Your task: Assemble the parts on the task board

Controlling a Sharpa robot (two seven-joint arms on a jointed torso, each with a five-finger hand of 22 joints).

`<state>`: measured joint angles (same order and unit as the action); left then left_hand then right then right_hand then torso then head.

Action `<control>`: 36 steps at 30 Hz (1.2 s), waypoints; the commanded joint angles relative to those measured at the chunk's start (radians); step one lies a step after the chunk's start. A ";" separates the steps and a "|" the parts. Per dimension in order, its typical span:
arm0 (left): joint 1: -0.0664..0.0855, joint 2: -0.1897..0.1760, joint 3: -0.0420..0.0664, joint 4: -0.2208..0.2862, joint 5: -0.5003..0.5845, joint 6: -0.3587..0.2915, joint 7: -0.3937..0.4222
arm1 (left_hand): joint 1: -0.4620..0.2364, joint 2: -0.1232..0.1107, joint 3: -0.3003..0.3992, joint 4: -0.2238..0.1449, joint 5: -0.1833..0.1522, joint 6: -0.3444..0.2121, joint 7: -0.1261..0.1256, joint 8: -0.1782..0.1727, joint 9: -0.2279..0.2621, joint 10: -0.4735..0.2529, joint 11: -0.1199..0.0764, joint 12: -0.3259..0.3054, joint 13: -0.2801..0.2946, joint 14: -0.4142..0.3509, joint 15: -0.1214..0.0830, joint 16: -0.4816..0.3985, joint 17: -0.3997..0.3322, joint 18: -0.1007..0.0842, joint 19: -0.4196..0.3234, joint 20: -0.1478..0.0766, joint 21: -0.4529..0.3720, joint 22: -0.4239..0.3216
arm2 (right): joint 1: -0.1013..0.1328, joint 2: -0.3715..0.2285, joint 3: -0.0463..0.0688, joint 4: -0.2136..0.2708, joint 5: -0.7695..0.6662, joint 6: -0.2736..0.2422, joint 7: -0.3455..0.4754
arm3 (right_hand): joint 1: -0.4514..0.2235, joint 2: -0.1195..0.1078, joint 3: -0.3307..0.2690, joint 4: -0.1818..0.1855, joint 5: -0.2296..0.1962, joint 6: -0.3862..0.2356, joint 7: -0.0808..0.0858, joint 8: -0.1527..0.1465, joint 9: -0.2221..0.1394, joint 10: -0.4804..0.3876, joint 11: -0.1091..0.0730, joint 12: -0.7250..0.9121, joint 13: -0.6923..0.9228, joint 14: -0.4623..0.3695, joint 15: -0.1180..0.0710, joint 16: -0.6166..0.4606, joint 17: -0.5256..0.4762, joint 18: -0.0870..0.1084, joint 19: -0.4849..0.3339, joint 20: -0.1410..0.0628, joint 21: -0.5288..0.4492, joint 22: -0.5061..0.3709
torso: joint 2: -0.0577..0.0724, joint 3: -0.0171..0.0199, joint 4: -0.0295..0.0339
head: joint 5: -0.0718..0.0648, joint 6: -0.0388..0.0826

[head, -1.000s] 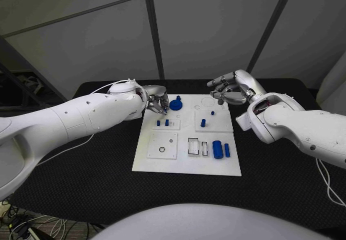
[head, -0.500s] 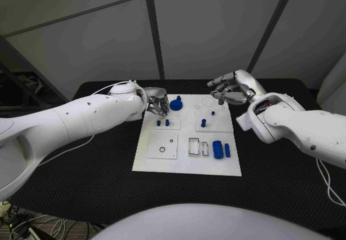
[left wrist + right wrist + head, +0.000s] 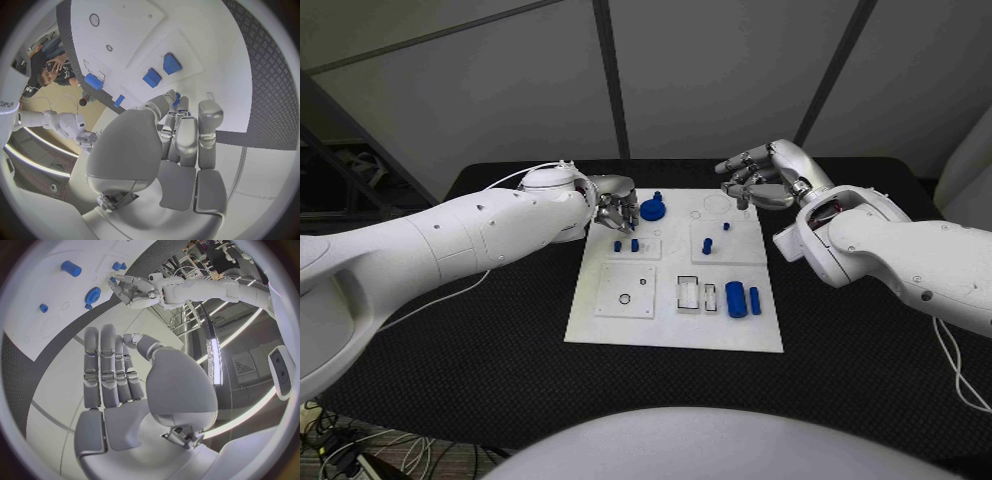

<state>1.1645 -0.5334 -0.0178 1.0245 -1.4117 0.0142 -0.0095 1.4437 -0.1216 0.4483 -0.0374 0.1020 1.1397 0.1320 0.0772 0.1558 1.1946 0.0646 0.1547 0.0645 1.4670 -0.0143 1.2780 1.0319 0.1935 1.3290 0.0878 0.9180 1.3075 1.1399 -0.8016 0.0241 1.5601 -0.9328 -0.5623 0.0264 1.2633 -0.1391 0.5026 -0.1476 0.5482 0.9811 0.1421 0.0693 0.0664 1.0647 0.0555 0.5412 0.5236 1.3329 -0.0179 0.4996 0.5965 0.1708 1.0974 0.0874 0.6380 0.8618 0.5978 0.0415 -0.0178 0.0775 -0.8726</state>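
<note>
Task board [image 3: 672, 320]: white plate, centre of black worktop [image 3: 473, 360].
Writing: none legible.
Parts: blue gear [image 3: 652, 210] at far edge; blue cylinder [image 3: 736, 299] on near right.
Left hand [image 3: 613, 210]: beside gear, unmoved; fingers curled, hold unclear.
Right hand [image 3: 759, 180]: unmoved, fingers loosely apart, empty.

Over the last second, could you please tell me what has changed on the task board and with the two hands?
Almost nothing visibly changed. The left hand stays at the far left corner of the task board, its fingers beside the round blue part; whether they touch it is unclear. The right hand still hovers over the far right corner, holding nothing. The other blue parts lie where they were.
</note>
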 commanded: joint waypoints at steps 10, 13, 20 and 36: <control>-0.001 0.009 -0.001 -0.009 -0.001 0.017 -0.007 | -0.032 -0.015 0.023 -0.003 -0.007 -0.040 0.006 -0.014 -0.019 -0.035 0.015 -0.037 -0.002 0.007 0.008 0.000 -0.012 -0.067 -0.006 0.009 0.000 0.023 | 0.002 -0.001 0.001 0.002 -0.003 0.004 0.009 | -0.001 0.008 -0.007 -0.002 0.004 0.000 0.006 -0.006 -0.001 -0.003 0.006 0.003 -0.001 0.008 0.002 -0.003 0.000 0.011 0.006 0.000 -0.004 -0.001 | 0.000 -0.0001 -0.0003 | -0.003 0.000; -0.001 0.010 -0.001 -0.012 -0.001 0.020 -0.010 | -0.036 -0.018 0.027 -0.004 -0.008 -0.043 0.007 -0.013 -0.022 -0.043 0.018 -0.043 -0.002 0.006 0.010 -0.001 -0.015 -0.067 -0.009 0.011 -0.005 0.022 | 0.002 -0.001 0.001 0.002 -0.003 0.005 0.009 | -0.001 0.008 -0.007 -0.002 0.004 0.000 0.006 -0.006 -0.001 -0.003 0.006 0.003 -0.001 0.008 0.002 -0.003 0.000 0.011 0.006 0.000 -0.004 -0.001 | 0.000 -0.0001 -0.0002 | -0.003 0.000; -0.001 0.011 -0.001 -0.016 -0.001 0.024 -0.015 | -0.044 -0.028 0.037 -0.007 -0.009 -0.068 0.008 -0.015 -0.035 -0.072 0.025 -0.062 -0.003 0.004 0.016 -0.003 -0.023 -0.063 -0.017 0.016 -0.023 0.016 | 0.002 0.000 0.001 0.001 -0.003 0.006 0.008 | -0.001 0.008 -0.007 -0.002 0.004 0.000 0.006 -0.006 -0.001 -0.003 0.006 0.003 -0.001 0.008 0.002 -0.003 0.000 0.011 0.006 0.000 -0.004 -0.001 | 0.000 -0.0002 0.0003 | -0.004 0.000; -0.001 -0.013 -0.001 -0.007 -0.001 -0.016 -0.020 | -0.051 -0.059 0.029 -0.021 -0.016 -0.129 0.011 -0.015 -0.066 -0.147 0.043 -0.090 -0.003 -0.006 0.030 -0.018 -0.057 -0.051 -0.044 0.028 -0.092 -0.013 | 0.002 -0.005 0.001 -0.007 -0.004 0.023 -0.007 | -0.004 0.010 -0.008 -0.003 0.005 -0.004 0.008 -0.006 -0.001 -0.018 0.011 -0.007 -0.015 0.006 0.004 -0.016 0.000 0.011 0.004 0.001 -0.010 -0.002 | -0.001 -0.0013 0.0028 | -0.008 0.000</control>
<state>1.1620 -0.5435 -0.0197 1.0164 -1.4118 0.0266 -0.0218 1.3897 -0.1686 0.4783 -0.0545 0.0885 1.0162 0.1423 0.0637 0.0919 1.0542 0.1059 0.0680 0.0621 1.4606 0.0081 1.2626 0.9779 0.1934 1.2893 0.1165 0.8317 1.2970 1.1400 -0.8050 0.0241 1.5548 -0.9329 -0.5554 0.0237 1.2621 -0.1379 0.4997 -0.1505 0.5482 0.9773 0.1459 0.0693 0.0664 1.0531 0.0671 0.5394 0.5109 1.3365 -0.0142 0.4868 0.5965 0.1709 1.0974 0.0873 0.6307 0.8612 0.5978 0.0409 -0.0166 0.0714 -0.8727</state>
